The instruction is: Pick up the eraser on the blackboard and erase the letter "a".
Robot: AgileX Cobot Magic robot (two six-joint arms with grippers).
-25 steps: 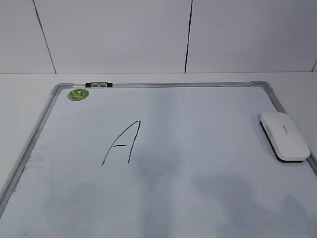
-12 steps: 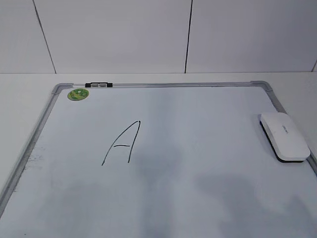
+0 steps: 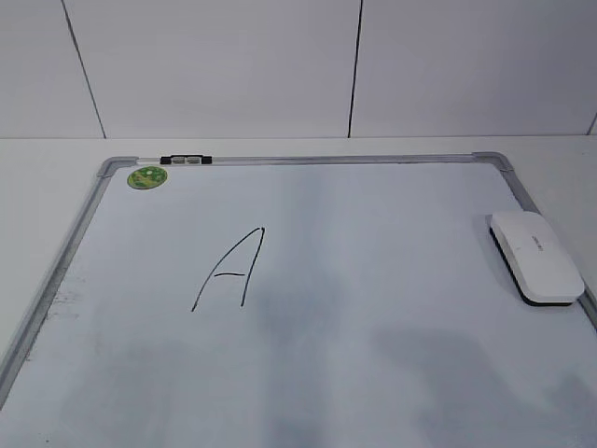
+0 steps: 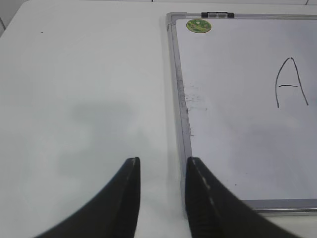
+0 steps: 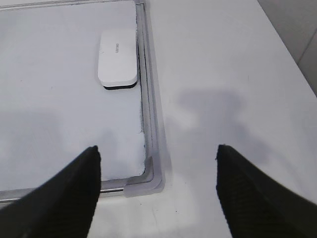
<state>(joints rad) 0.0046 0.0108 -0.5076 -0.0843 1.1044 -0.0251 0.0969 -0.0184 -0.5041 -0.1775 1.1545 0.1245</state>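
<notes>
Right tool [image 5: 157, 168]: my fingers spread wide, empty.
Eraser [image 5: 118, 58]: ahead, right of centre, on the board [image 5: 54, 74].
Left tool [image 4: 162, 171]: my fingers slightly apart, above the worktop [image 4: 84, 84].

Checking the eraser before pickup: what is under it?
The eraser lies flat on the blackboard by its right frame. Its black felt edge shows; the board beneath is hidden.
</notes>
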